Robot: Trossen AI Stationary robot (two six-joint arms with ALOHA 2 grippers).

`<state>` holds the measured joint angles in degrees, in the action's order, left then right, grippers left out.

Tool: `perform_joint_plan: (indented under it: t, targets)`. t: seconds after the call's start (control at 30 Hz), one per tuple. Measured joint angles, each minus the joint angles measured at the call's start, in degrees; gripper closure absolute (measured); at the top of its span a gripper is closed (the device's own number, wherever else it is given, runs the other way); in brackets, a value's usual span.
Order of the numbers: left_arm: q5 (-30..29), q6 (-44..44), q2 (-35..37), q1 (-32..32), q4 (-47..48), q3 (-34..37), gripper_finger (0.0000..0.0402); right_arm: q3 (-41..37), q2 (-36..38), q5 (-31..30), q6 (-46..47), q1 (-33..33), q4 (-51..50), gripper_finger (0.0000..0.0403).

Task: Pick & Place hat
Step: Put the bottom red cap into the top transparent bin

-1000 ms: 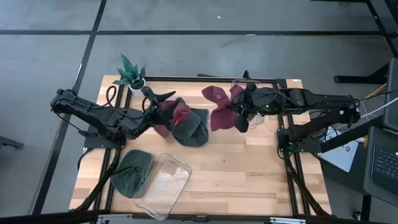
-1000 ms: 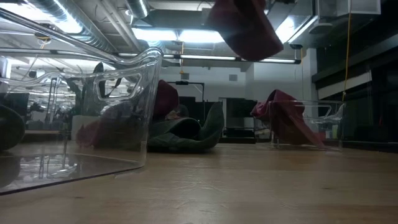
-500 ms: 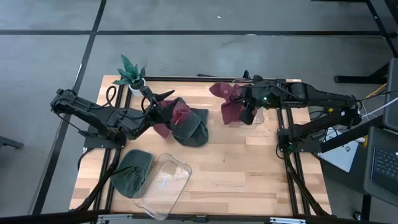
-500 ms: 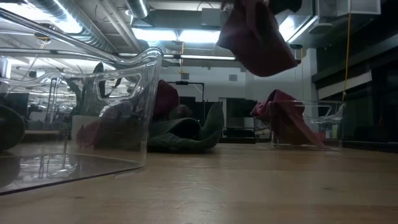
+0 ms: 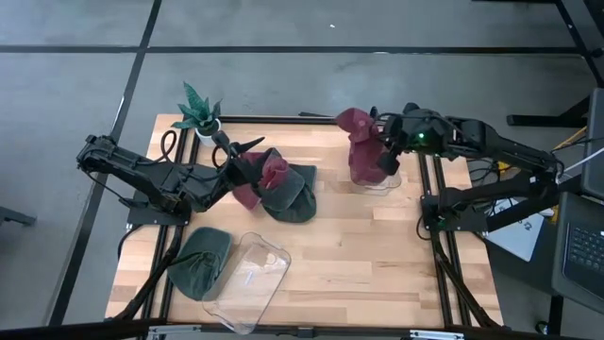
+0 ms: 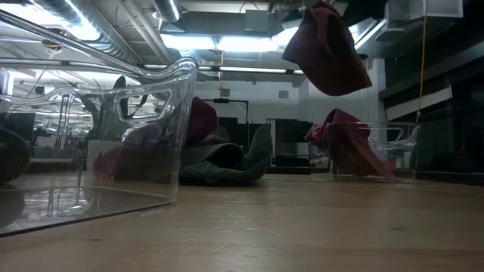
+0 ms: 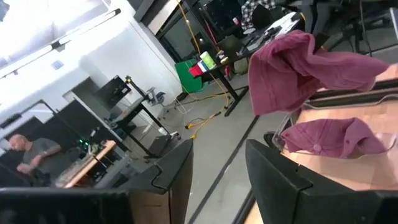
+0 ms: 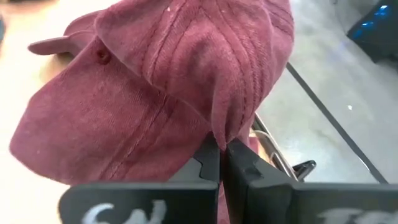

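Held high over the clear bin [image 5: 376, 176] at the bench's [image 5: 340, 255] far right corner: a maroon hat [image 5: 361, 144], pinched by a fold of its crown so it hangs free above another maroon hat [image 6: 349, 142] already lying inside, probably for dropping in. Right gripper [image 8: 222, 149] clamped tight on that fold. Left gripper [image 5: 238, 162] half open near the far left part, held still high above the bench and pointing level out across the room, gripping nothing visible.
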<state>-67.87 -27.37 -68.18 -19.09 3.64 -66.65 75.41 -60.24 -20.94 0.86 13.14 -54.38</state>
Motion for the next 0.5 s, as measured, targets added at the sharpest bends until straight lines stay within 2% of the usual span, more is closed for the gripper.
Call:
perform_joint_plan:
  t: [0.33,0.5]
  targets:
    - [0.01,2.86,0.0,0.0,0.0,0.0,0.0258,-10.99,7.06,0.16,0.52,4.66,3.29,0.04]
    - [0.01,2.86,0.0,0.0,-0.02,0.0,0.0258,-17.14,8.97,2.72,0.13,7.18,9.92,0.04]
